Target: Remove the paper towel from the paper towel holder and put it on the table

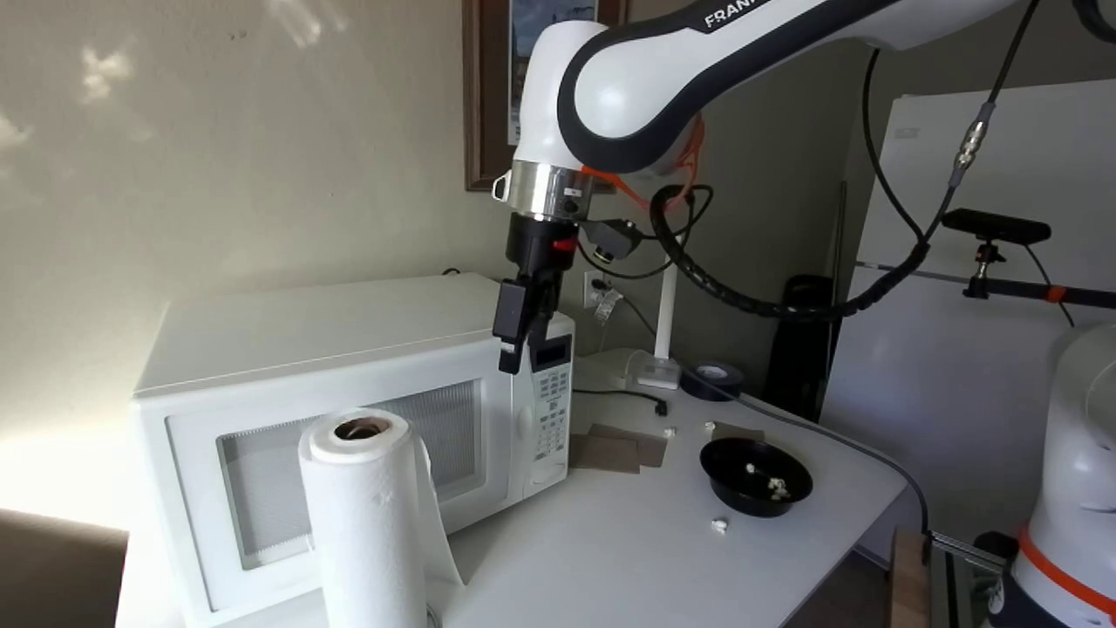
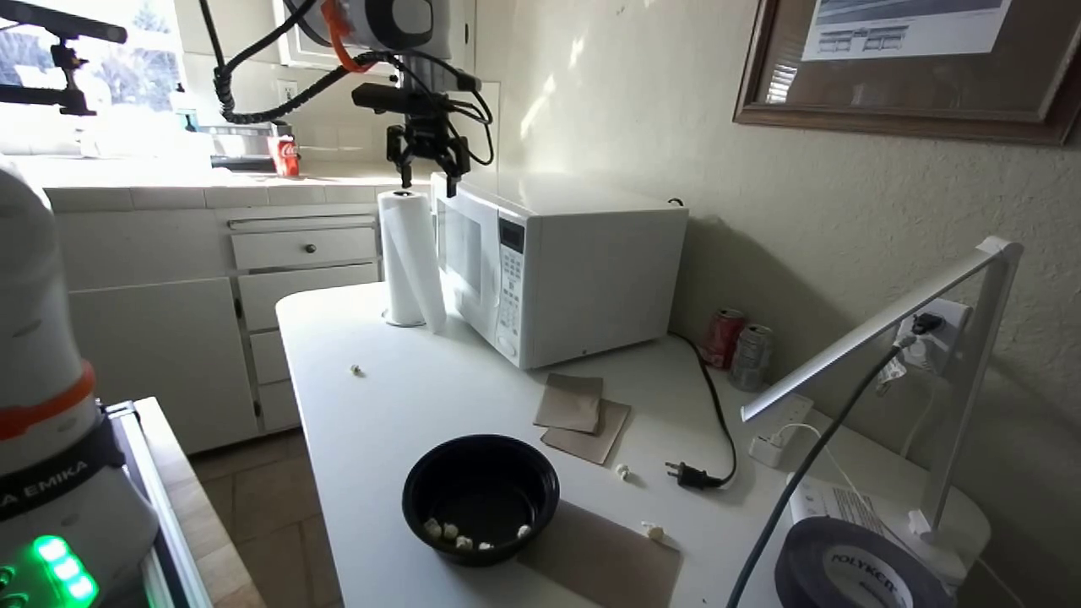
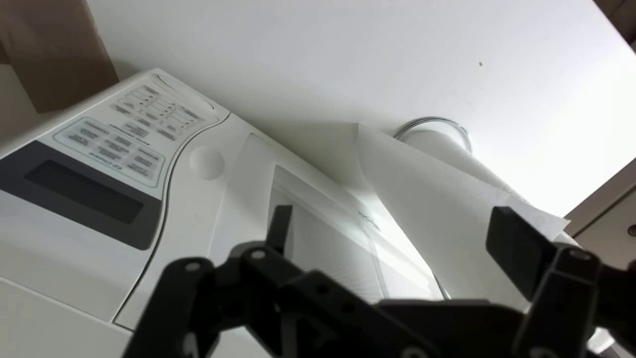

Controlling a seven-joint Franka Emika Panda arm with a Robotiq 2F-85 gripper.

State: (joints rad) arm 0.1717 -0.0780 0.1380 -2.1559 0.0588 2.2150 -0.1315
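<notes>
The paper towel (image 1: 370, 523) is a tall white roll with a loose sheet hanging down. It stands upright in front of the microwave and also shows in an exterior view (image 2: 404, 253) and in the wrist view (image 3: 442, 194). It is on the paper towel holder, whose wire ring base (image 3: 433, 119) rests on the white table (image 2: 372, 414); the holder's rod is mostly hidden inside the roll. My gripper (image 1: 521, 353) is open and empty, above the table beside the microwave front. In an exterior view, the gripper (image 2: 429, 184) appears just above the roll's top; its fingers (image 3: 395, 231) are apart.
The white microwave (image 2: 604, 279) stands close behind the roll. A black bowl (image 2: 414, 507) with popcorn, brown flat pieces (image 2: 570, 401), a power plug (image 2: 694, 477), two cans (image 2: 750, 359), a lamp (image 2: 963, 405) and a tape roll (image 2: 853, 566) are on the table.
</notes>
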